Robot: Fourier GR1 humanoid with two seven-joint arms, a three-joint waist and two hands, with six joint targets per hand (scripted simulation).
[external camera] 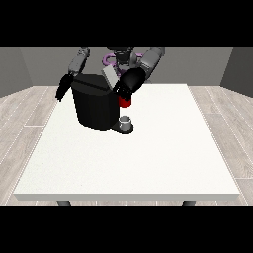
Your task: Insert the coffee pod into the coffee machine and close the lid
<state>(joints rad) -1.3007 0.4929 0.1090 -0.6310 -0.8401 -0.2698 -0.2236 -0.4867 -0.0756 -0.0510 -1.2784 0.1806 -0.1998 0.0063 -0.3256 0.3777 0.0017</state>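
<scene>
The black coffee machine [95, 106] stands on the white table [148, 163] at the back left of centre. Its grey lid [109, 77] is tilted up at the top. The hand at the view's right [129, 83] hovers by the machine's upper front corner, just right of the lid. Directly under that hand is a red thing at the machine [125, 102]. A small grey thing [126, 120] sits on the machine's base plate below it; I cannot tell it for the pod. The hand at the view's left [63, 88] hangs beside the machine's left side, fingers relaxed and pointing down, holding nothing.
The robot's torso [121, 57] stands behind the machine at the table's far edge. The table's front edge [128, 196] runs along the bottom, with grey wood floor [22, 123] around it.
</scene>
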